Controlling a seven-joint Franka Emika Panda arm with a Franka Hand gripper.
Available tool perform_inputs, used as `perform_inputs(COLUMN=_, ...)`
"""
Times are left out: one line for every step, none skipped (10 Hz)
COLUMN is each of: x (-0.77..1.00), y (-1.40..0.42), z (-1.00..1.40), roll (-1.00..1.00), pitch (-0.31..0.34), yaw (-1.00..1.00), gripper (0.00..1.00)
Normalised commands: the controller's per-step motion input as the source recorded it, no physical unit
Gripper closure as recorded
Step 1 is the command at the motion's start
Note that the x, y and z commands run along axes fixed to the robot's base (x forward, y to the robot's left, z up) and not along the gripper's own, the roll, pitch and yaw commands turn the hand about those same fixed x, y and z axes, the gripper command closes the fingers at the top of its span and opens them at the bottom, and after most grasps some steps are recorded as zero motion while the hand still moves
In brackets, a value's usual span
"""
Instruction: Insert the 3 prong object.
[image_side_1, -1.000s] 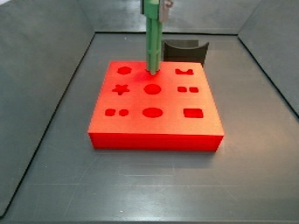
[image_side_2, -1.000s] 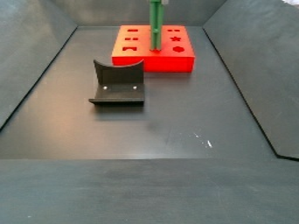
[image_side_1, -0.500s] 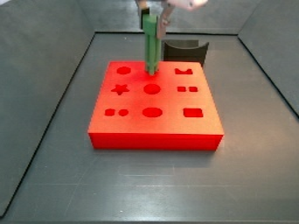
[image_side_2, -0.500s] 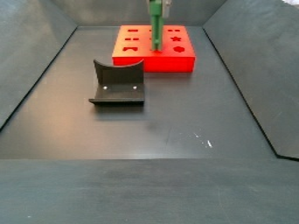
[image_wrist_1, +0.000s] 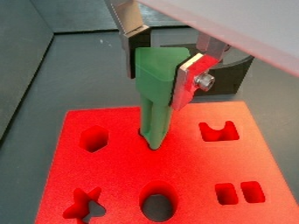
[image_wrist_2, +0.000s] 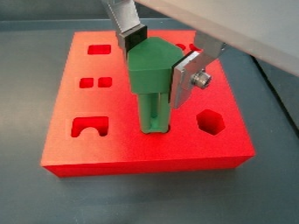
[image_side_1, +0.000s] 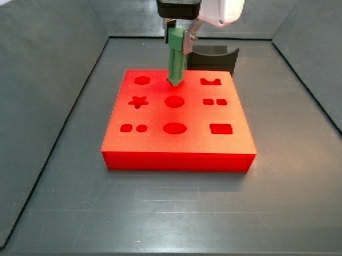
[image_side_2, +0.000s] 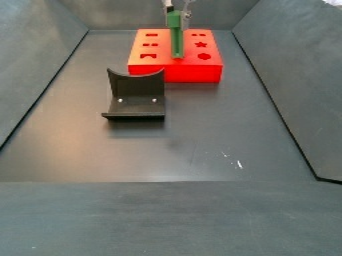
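Both side views look down from opposite table ends, sharing the red block; wrist views hover close beside the hand.

gripper | pointing down, over red block | clamped on green peg

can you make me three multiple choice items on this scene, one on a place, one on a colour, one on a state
1. Where does the lower end of the 3 prong object sit?
A. in a hole in the red block
B. on the floor
C. on the fixture

2. What colour is the 3 prong object?
A. blue
B. green
C. yellow

3. What is the gripper doing?
A. open, away from the peg
B. shut on the peg's upper end
C. resting on the floor

Answers: 1 A, both wrist views show its tip in a hole in the block; 2 B, it is green in every view; 3 B, a silver finger presses each side of it.
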Motion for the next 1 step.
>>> perform_inputs(x=0.0, y=0.0, z=0.0, roll=0.0, pitch=0.0, yaw=0.0, gripper=1.0)
